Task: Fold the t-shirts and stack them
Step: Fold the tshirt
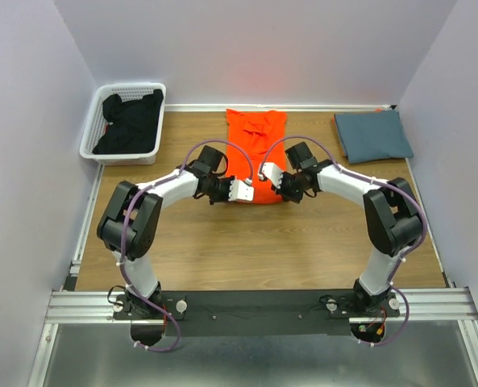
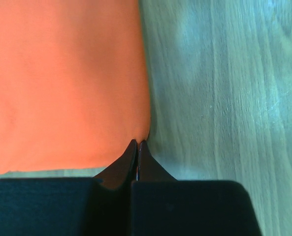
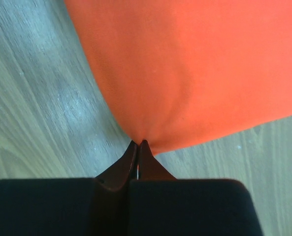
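Observation:
The orange t-shirt lies as a narrow strip at the back middle of the wooden table, collar away from me. My left gripper is shut on its near left corner; in the left wrist view the cloth meets the closed tips. My right gripper is shut on the near right corner; in the right wrist view the cloth puckers into the closed tips. The blue-grey t-shirt lies folded at the back right.
A white basket with dark clothes in it stands at the back left. White walls close in the table on the left, back and right. Bare wood table lies between the shirt and the arm bases.

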Motion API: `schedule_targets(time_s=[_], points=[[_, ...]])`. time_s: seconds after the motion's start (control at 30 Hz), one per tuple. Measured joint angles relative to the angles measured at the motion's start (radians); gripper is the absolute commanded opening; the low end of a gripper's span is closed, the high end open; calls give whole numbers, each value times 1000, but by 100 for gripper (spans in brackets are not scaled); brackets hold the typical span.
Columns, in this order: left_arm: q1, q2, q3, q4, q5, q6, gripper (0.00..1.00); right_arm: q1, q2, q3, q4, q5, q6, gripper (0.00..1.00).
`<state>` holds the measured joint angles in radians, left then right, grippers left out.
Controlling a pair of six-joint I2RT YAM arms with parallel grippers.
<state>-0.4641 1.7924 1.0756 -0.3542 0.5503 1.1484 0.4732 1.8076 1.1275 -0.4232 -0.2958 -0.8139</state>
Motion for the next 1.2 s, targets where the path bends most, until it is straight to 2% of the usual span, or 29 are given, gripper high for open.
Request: schedule_targets(time_s=[0.4, 0.57, 0.7, 0.93, 1.07, 1.2], points=[[11, -167, 168, -143, 5, -74, 0, 0, -117, 205, -179, 31, 54, 1], [0, -287, 135, -209, 11, -84, 0, 1, -189, 214, -270, 21, 66, 0], [-54, -401, 80, -276, 13, -89, 0, 16, -288, 197, -350, -10, 84, 1], [-134, -592, -2, -416, 56, -145, 0, 167, -548, 97, -524, -48, 101, 0], [-135, -655, -3, -457, 68, -169, 0, 177, -555, 104, -566, -55, 110, 1], [-133, -639, -3, -455, 63, -181, 0, 175, -486, 137, -574, -49, 97, 1]])
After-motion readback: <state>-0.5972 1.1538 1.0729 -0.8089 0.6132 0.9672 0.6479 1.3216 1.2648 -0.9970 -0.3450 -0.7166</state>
